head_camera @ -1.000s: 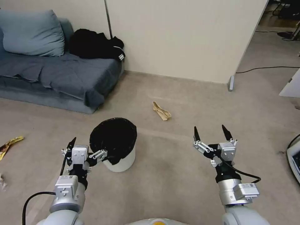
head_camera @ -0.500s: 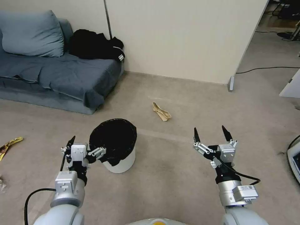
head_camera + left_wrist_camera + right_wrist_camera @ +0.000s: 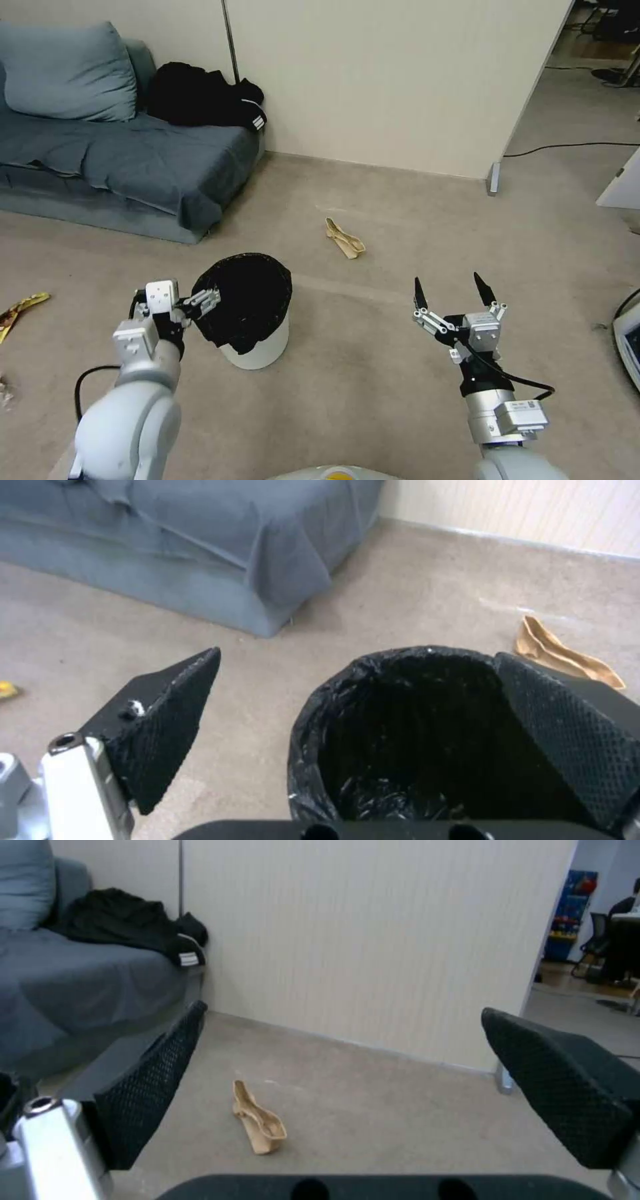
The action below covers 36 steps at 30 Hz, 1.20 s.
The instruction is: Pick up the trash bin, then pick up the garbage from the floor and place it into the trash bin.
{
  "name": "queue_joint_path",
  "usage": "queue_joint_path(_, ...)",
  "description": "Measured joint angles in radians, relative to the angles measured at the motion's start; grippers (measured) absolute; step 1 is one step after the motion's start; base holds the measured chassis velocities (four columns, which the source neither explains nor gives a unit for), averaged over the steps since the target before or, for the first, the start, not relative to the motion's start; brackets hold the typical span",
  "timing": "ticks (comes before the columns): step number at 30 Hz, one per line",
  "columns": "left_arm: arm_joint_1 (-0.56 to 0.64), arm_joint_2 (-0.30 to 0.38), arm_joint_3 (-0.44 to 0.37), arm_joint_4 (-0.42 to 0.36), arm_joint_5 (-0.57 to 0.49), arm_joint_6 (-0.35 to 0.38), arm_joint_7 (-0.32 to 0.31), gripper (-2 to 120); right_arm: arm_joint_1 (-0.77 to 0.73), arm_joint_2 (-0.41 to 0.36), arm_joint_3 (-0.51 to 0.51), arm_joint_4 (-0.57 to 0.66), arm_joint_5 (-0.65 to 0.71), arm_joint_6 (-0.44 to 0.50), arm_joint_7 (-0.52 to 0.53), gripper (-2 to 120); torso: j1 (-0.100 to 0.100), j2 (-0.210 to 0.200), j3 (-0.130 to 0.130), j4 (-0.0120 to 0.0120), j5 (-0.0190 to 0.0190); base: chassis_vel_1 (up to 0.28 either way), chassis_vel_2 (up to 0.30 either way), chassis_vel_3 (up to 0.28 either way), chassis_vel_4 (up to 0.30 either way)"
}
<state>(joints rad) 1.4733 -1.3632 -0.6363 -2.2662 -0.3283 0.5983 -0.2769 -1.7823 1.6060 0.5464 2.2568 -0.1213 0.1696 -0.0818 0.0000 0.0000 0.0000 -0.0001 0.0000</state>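
Two claws spread wide: left claw (image 3: 179, 301) above and short of trash bin (image 3: 257, 347) rim, right claw (image 3: 452, 292) over bare floor (image 3: 373, 373). Tan scrap (image 3: 345, 238) lying apart, toward wall (image 3: 387, 87).

Open carpet (image 3: 373, 373) is found between trash bin (image 3: 257, 347) and right gripper (image 3: 450, 291); nothing lies there. Bin mouth is unobstructed from above, except at left rim, where left gripper (image 3: 179, 301) is spread near it, no finger inside the liner. Tan scrap (image 3: 345, 239) lies far from bin, free carpet on all sides. Far-left side is blocked by sofa (image 3: 133, 167), far side by wall (image 3: 387, 80).
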Motion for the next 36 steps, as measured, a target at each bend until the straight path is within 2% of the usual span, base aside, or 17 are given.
queue_joint_path(6,-0.080,0.028,0.015,0.114,-0.107,0.027,-0.040,98,-0.006,0.002,-0.005,-0.009,-0.012,0.004,0.001,100,0.000,0.000,0.000,0.0001,0.0000,0.000,0.000,0.000,0.000)
queue_joint_path(9,-0.104,0.032,0.019,0.158,-0.126,0.030,-0.051,98,-0.006,0.002,-0.005,-0.011,-0.012,0.004,0.001,100,0.000,0.000,0.000,0.0001,0.0000,0.000,0.000,0.000,0.000)
queue_joint_path(23,-0.202,0.022,0.026,0.335,-0.114,0.011,-0.079,94,-0.007,0.002,0.000,-0.030,0.002,0.013,0.001,100,0.000,0.000,0.000,0.0000,-0.0001,0.000,0.000,0.000,0.000)
queue_joint_path(32,-0.213,0.007,0.035,0.386,-0.114,0.011,-0.084,91,-0.008,0.002,0.002,-0.033,0.003,0.017,0.000,100,0.000,0.000,0.000,0.0000,0.0000,0.000,0.000,0.000,0.000)
queue_joint_path(36,-0.202,-0.006,0.044,0.419,-0.114,0.018,-0.082,71,-0.011,0.002,-0.001,-0.031,0.004,0.018,-0.002,100,0.000,0.000,0.000,0.0002,0.0000,0.000,0.000,0.000,0.000)
